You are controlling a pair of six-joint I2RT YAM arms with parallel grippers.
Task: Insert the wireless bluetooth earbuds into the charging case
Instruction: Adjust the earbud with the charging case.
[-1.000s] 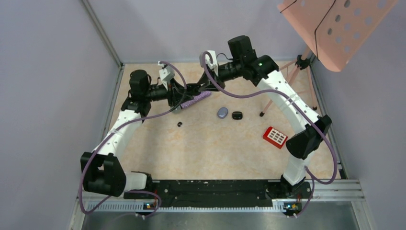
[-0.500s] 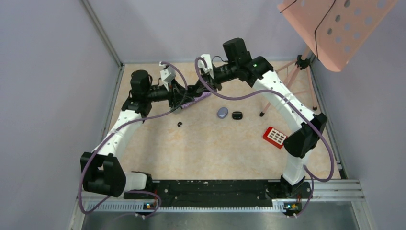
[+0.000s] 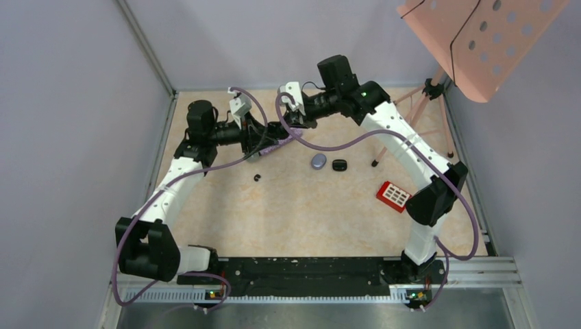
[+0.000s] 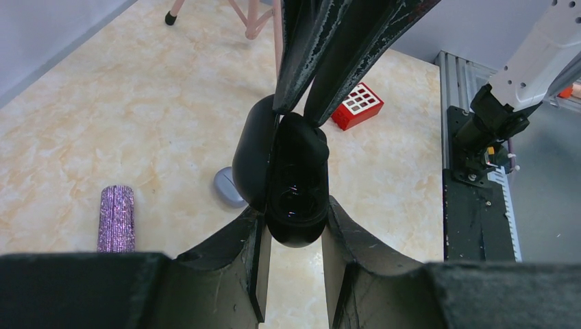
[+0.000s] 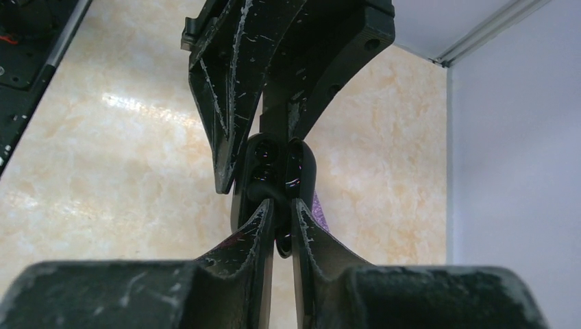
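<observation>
- Both hands meet tip to tip in the upper middle of the top view, lifted off the surface [image 3: 308,219].
- The left hand [image 4: 294,209] is closed on the black charging case [image 4: 296,179]. In its wrist view the lid is swung open to the left and the socket half sits to the right. The case's long axis runs up the frame, in line with both hands.
- The right hand [image 5: 279,204] enters from the top of that view. Its fingers [image 4: 346,62] meet the case at the upper end, where lid and base part.
- Those fingers stand narrow, with only a thin slit between them, and something small and dark sits between the tips. We cannot tell whether it is an earbud or the case's edge, nor whether the grip is firm.
- 1 black earbud [image 3: 257,177] lies loose on the surface, below and left of the hands, nearer the left arm.
- Judgement: the coming move runs along the case's long axis, so the right hand must be square to the open sockets.
</observation>
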